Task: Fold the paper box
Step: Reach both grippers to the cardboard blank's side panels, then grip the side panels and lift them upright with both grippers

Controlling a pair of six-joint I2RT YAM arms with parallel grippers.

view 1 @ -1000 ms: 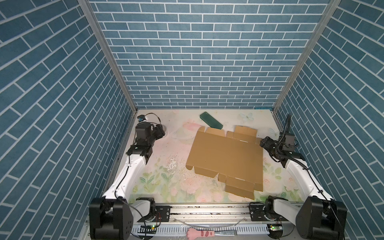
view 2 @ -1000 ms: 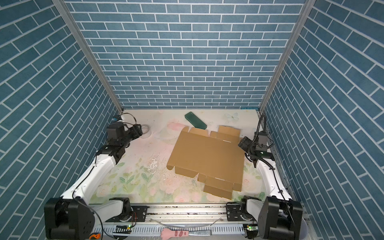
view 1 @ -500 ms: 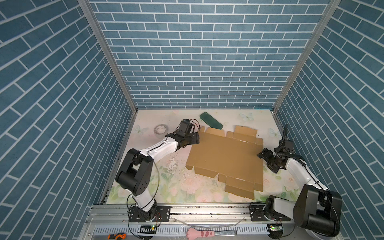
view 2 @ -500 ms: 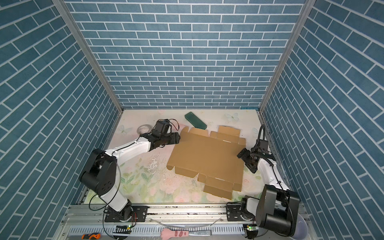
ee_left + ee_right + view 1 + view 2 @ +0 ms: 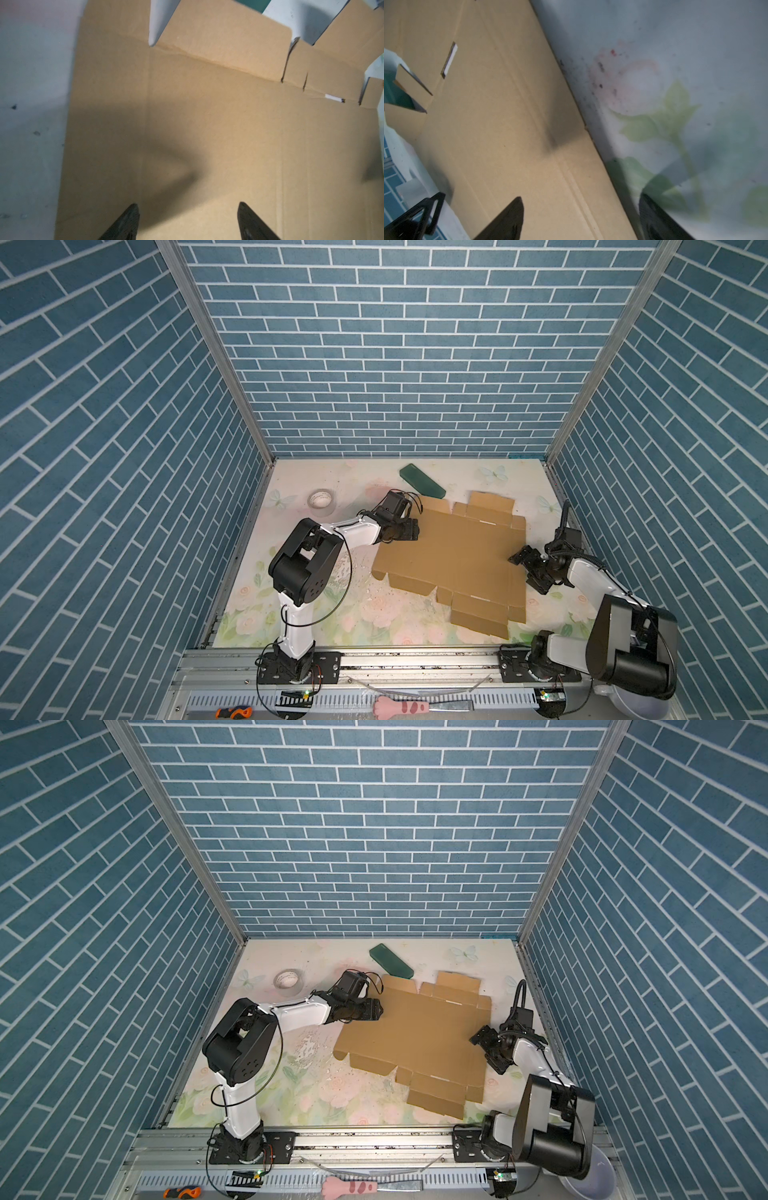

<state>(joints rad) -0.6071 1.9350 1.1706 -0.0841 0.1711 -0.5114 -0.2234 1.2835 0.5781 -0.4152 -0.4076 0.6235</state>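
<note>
- Left gripper (image 5: 409, 529) is over the left edge of the paper box (image 5: 453, 560), jaws spread wide with nothing between them.
- Flat and unfolded, the paper box lies on the floral table (image 5: 374, 618), right of centre, flaps out.
- Right gripper (image 5: 528, 572) is at the sheet's right edge, jaws spread, one finger over cardboard, one over table.

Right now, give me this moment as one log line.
paper box: flat, unfolded | left gripper: open, over its left side | right gripper: open, straddling its right edge
</note>
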